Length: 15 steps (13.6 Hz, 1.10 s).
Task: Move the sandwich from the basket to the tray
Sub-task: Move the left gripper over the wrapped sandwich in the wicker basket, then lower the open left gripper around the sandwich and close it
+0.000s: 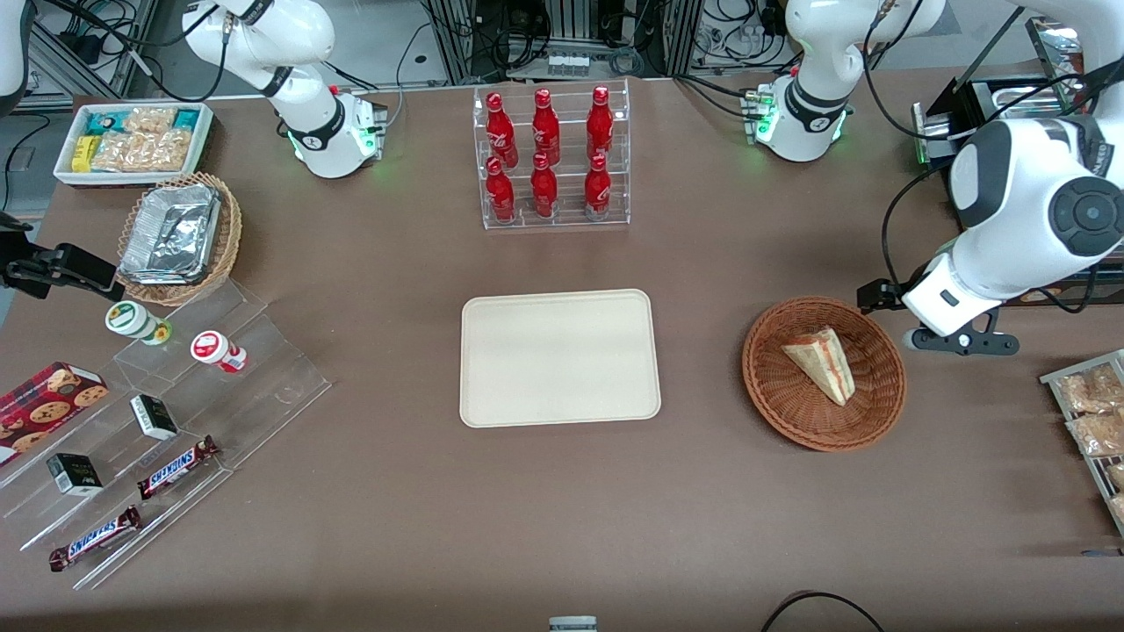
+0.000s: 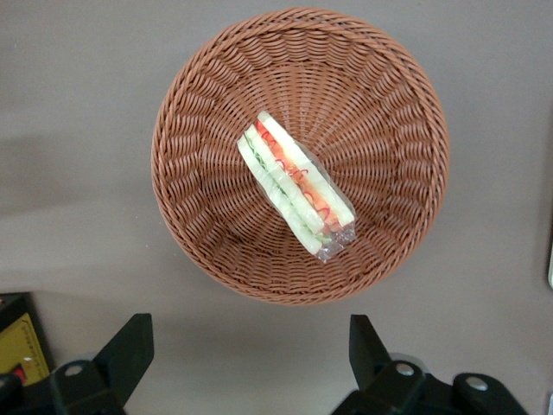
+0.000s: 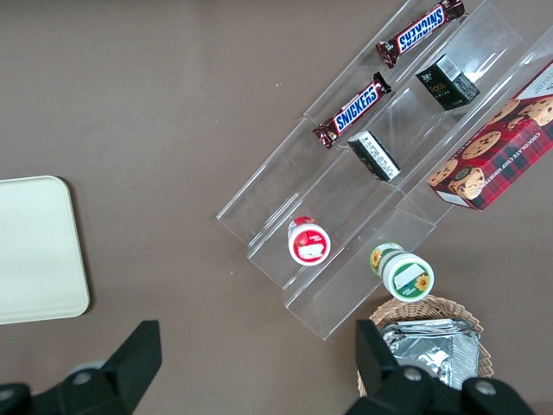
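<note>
The sandwich (image 1: 821, 362), a wrapped pale wedge with red, green and yellow layers, lies in the round reddish-brown basket (image 1: 773, 386). The cream tray (image 1: 559, 357) lies bare at the table's middle, beside the basket toward the parked arm's end. My left gripper (image 1: 961, 341) hangs above the table just outside the basket's rim, toward the working arm's end. In the left wrist view the gripper (image 2: 251, 350) is open and empty, its fingers (image 2: 130, 350) wide apart over bare table, with the basket (image 2: 199, 104) and the sandwich (image 2: 296, 183) ahead of them. The tray's corner shows in the right wrist view (image 3: 39, 251).
A clear rack of red bottles (image 1: 551, 158) stands farther from the camera than the tray. Toward the parked arm's end are a tan basket of foil trays (image 1: 180, 233), a white snack bin (image 1: 132, 140) and a clear step display (image 1: 176, 412). Snack packets (image 1: 1093, 412) lie at the working arm's end.
</note>
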Each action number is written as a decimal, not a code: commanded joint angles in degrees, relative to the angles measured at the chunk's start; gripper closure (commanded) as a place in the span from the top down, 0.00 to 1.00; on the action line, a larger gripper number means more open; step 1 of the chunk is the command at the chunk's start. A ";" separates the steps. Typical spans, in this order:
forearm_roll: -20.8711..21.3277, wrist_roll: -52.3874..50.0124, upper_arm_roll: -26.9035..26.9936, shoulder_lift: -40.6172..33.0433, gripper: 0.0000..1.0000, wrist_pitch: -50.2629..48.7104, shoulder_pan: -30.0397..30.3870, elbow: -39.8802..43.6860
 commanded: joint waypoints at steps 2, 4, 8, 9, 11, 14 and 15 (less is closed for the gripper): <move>0.40 -9.26 -0.31 -1.35 1.00 7.89 -0.29 -6.35; 0.05 -13.21 -0.31 -1.09 1.00 9.58 -0.20 -7.33; -0.30 -23.92 -0.39 0.66 1.00 12.21 -0.37 -7.68; -0.30 -27.26 -0.65 1.36 1.00 13.35 -0.55 -7.68; -0.30 -31.24 -0.74 3.38 1.00 15.29 -1.43 -7.68; -0.47 -31.34 -0.74 5.84 1.00 16.70 -1.43 -7.51; -0.91 -31.34 -0.74 6.37 1.00 17.14 -1.43 -7.42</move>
